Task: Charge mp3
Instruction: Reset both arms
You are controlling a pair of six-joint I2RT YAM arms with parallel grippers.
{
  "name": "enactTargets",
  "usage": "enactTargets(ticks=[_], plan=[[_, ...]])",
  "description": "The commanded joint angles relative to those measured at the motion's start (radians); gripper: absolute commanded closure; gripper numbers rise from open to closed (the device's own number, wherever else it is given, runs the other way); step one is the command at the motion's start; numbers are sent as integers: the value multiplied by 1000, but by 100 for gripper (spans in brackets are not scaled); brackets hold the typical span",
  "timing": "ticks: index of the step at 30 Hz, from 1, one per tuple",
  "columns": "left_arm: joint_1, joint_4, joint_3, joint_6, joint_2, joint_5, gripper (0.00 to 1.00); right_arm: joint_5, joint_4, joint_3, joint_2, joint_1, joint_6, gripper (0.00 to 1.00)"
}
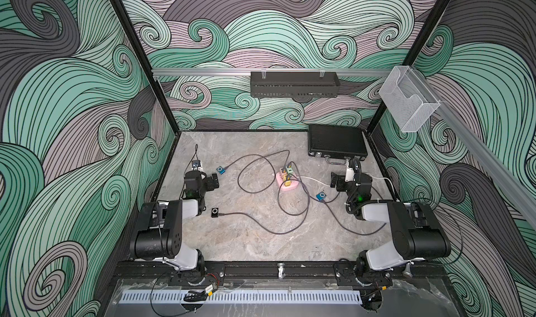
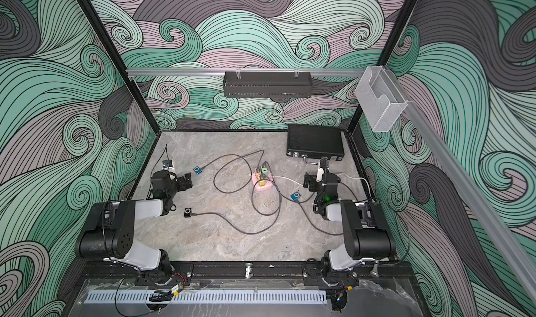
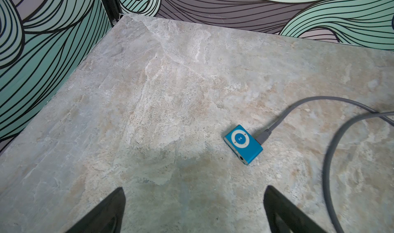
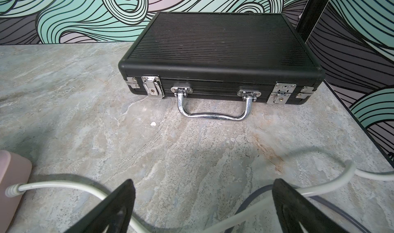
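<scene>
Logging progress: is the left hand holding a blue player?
No, the left hand is open; the blue player lies on the table.

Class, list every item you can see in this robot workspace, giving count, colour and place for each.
Table: one, grey marble.
Music players: three, two blue and one black, on table, each cabled.
Power strip: one, pink, table centre.
Cables: three, grey, looping from players to strip.
Cord: one, white, from strip toward right wall.
Case: one, black, back right corner.
Shelf: one, black, back wall rail.
Bin: one, clear, right rail.
Left end effector: one, black, open, empty.
Right end effector: one, black, open, empty.
</scene>
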Motion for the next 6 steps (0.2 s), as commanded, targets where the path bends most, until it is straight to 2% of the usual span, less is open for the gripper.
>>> enactTargets(ticks=[1, 6], plan=[[-7, 6, 25, 13, 7, -5, 1, -12, 12, 7, 0, -3, -16, 1], [-7, 5, 27, 12, 7, -4, 1, -16, -7, 22, 10, -7, -14, 1]])
